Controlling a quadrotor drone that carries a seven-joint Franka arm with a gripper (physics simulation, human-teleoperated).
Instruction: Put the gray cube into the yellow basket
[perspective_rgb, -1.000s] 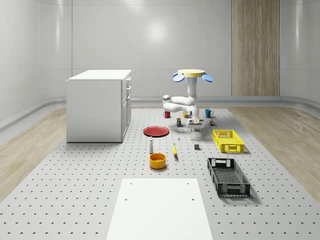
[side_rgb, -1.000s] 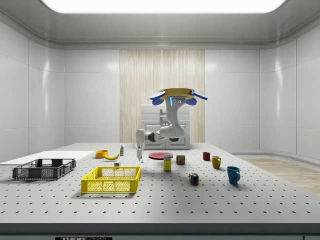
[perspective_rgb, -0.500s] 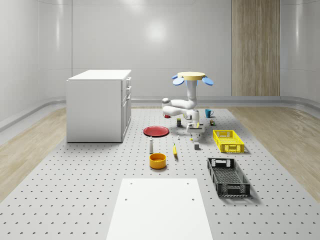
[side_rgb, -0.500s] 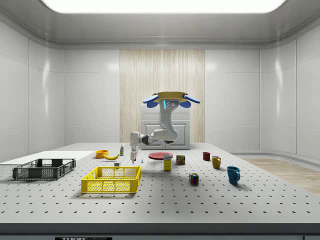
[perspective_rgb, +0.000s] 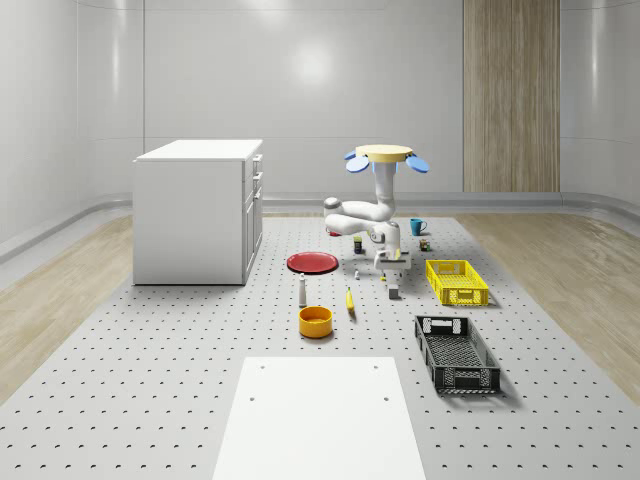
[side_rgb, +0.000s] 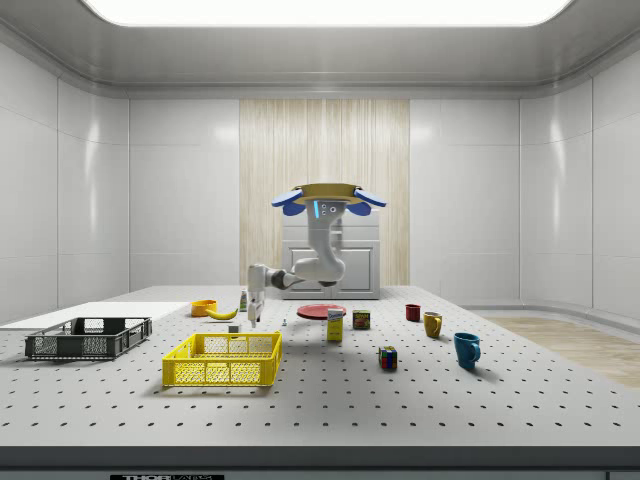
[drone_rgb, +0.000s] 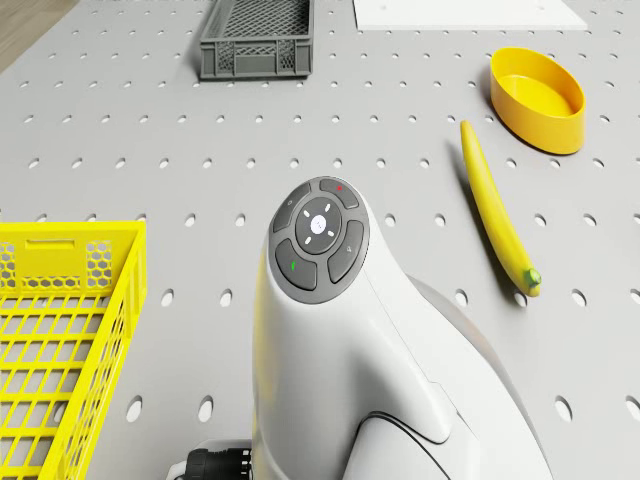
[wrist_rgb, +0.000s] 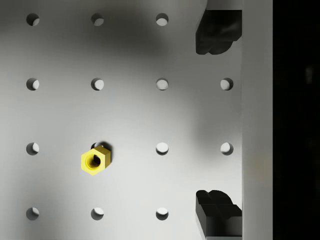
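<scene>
Cube (perspective_rgb: 395, 293) on table, beside basket (perspective_rgb: 457, 281) | drone (perspective_rgb: 387, 156) hovers over table | gripper (wrist_rgb: 218, 120) above cube, fingers wide, empty

My drone (perspective_rgb: 386, 155) hovers above the tabletop (perspective_rgb: 200, 350), arm bent downward, claw (wrist_rgb: 218, 120) spread wide, holding nothing.

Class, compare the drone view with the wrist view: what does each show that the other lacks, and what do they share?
Drone view: the arm, yellow basket, banana, orange bowl and dark crate. Wrist view: the open pincer, its fingers apart, and a small yellow nut. Shared: the perforated table, above which the drone hovers beside the yellow basket.
</scene>
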